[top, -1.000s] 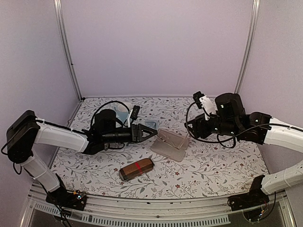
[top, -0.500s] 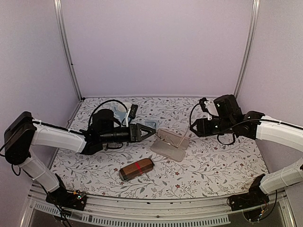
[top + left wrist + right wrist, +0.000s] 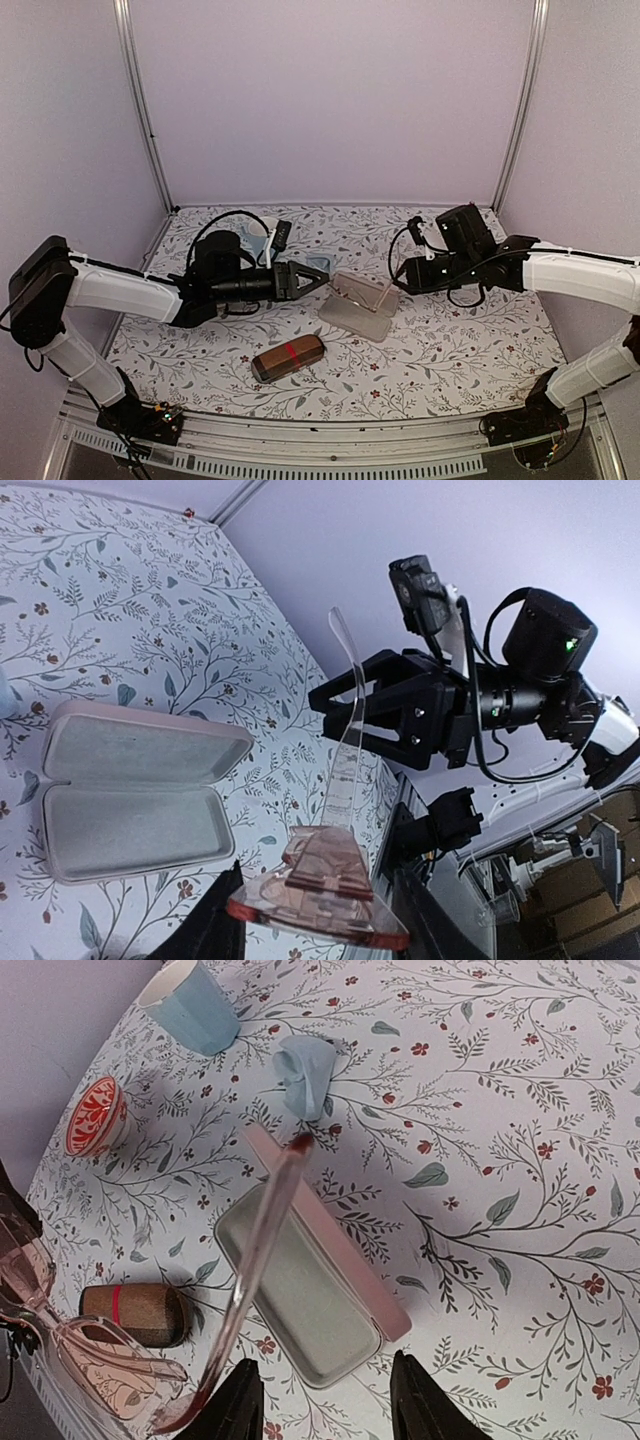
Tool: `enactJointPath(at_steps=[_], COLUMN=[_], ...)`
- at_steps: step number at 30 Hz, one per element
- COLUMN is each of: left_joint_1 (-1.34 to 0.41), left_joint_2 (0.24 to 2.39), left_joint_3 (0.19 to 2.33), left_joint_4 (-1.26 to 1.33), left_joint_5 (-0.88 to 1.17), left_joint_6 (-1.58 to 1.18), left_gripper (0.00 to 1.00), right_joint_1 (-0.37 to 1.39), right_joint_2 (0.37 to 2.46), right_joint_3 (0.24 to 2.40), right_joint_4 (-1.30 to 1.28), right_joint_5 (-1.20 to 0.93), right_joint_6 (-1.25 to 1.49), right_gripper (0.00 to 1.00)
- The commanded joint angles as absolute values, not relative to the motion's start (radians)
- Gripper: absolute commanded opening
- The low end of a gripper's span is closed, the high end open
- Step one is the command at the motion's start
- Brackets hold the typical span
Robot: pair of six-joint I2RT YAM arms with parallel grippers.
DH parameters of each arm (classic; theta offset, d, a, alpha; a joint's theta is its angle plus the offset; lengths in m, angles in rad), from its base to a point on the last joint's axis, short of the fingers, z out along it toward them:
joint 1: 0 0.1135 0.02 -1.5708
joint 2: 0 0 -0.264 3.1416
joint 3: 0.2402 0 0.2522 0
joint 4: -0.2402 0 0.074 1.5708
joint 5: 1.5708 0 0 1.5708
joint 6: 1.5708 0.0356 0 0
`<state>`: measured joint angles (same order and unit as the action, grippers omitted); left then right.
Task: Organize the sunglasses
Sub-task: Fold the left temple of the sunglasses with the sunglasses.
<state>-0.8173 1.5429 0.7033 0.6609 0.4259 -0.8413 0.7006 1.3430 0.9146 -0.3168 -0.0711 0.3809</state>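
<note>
Nearest me, the brown case [image 3: 288,358] lies closed and untouched. Beyond it my left gripper [image 3: 322,279] is clamped on the front of the pink pair [image 3: 320,900], holding it in the air by the open case [image 3: 130,800], ready to go in. One temple [image 3: 255,1250] stands unfolded toward my right gripper [image 3: 328,710], whose fingers are parted just beside it, gripping nothing; I judge it is placed to fold that temple. Farther back sit cloth [image 3: 305,1075], bowl [image 3: 95,1115] and cup [image 3: 190,1005]. The black pair I cannot find
</note>
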Motion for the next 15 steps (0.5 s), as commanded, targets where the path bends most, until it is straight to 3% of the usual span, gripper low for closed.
enactJointPath(at_steps=[1,15], left_joint_1=[-0.813,-0.812], left_joint_2=[1.560,1.611], left_joint_3=[0.699,0.724], left_joint_4=[0.699,0.704], left_joint_5=[0.431,0.447], left_joint_6=[-0.831,-0.828], left_gripper=[0.13,0.12], right_joint_1=[0.719,0.855], right_joint_2=[1.381,1.499], right_joint_3=[0.965,1.030], right_joint_4=[-0.263,-0.275], right_joint_5=[-0.124,-0.069], right_joint_6=[0.374,0.348], right_gripper=[0.44,0.46])
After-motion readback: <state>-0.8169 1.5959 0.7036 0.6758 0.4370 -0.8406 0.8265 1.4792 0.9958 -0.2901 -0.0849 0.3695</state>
